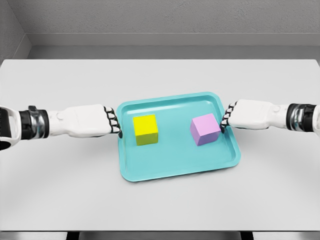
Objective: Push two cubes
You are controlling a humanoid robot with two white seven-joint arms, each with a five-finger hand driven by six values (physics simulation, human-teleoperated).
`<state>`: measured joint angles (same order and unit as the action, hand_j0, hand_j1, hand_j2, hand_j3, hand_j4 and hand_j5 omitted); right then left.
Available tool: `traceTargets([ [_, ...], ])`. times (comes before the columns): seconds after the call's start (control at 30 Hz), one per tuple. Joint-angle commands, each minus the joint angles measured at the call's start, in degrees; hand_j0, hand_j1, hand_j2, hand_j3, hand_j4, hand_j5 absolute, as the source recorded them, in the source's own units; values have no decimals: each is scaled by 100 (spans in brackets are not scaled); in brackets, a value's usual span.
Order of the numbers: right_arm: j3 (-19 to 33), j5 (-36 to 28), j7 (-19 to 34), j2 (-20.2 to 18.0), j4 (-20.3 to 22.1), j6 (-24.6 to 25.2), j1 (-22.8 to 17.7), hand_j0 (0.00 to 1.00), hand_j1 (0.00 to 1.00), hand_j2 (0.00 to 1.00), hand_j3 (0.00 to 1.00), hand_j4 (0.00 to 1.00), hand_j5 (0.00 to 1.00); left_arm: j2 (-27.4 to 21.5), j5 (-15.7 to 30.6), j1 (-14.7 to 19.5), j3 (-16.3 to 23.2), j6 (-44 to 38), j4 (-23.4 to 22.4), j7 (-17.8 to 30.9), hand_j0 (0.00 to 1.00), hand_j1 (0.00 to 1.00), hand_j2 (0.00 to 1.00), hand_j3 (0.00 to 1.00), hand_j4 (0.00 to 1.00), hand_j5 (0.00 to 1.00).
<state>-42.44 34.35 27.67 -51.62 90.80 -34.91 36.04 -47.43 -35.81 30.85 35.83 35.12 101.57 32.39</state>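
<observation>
Cubes sit apart in the teal tray: yellow cube at 3 o'clock from the curled, empty left hand; purple cube touches the curled right hand.

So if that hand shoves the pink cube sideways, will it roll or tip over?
Probably neither. The pink cube sits flat-faced on the teal tray, so it should slide. It looks rigid. The right hand is low beside it, so tipping seems unlikely.
</observation>
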Motion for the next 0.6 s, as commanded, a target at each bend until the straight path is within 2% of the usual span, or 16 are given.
traceTargets([
  [0.0, -10, -25, -16, 55, -10, -9, 0, 60, 60, 60, 60, 60, 60, 41, 21, 0, 56, -12, -23, 13, 69, 69, 69, 69, 69, 69],
  [0.37, -1, -78, -122, 266, -1, -9, -35, 60, 60, 60, 60, 60, 60, 172, 4, 132, 65, -12, -322, 48, 69, 69, 69, 69, 69, 69],
  [0.57, -10, -377, -104, 266, 34, -9, -35, 60, 60, 60, 60, 60, 60, 392, -75, 246, 214, -12, -489, 57, 69, 69, 69, 69, 69, 69],
])
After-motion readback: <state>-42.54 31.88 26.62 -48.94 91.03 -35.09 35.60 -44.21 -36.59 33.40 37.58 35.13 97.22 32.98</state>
